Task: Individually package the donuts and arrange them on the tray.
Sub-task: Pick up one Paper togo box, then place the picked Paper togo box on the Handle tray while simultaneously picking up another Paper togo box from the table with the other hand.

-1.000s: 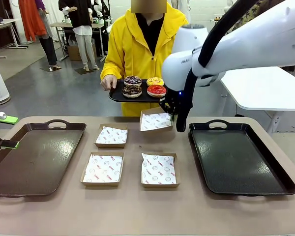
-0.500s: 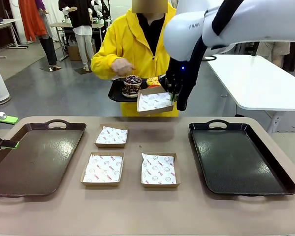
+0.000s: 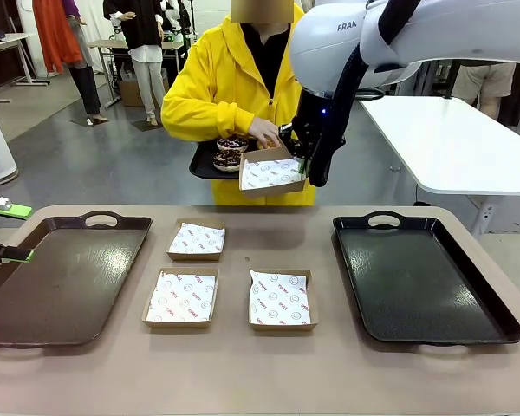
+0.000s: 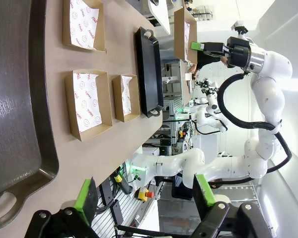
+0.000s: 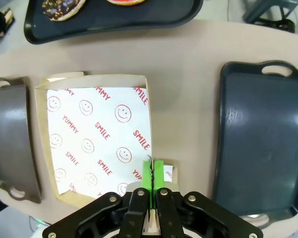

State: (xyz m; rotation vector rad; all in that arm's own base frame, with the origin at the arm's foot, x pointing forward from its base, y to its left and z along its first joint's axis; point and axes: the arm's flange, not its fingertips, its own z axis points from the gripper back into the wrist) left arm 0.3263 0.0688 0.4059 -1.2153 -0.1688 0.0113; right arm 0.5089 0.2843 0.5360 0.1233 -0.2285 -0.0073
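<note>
Right gripper (image 3: 305, 170) is clamped on the rim of a paper-lined box (image 3: 271, 174), holding it up beside the person's black tray (image 3: 203, 164); left gripper (image 4: 144, 196) hangs open. Donuts (image 3: 232, 152) lie flat on that tray (rings, so no long axis), holes upward. Packaging has barely begun, I judge: 0 boxed, 3 boxes (image 3: 182, 299) on the table unfilled, both table trays (image 3: 416, 286) bare.

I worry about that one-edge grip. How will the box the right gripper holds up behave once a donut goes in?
Probably light: the right gripper carries the box by one wall alone. It is thin cardboard, so likely to flex or tilt once a donut lands away from the pinch. The paper liner looks loose and may shift.
</note>
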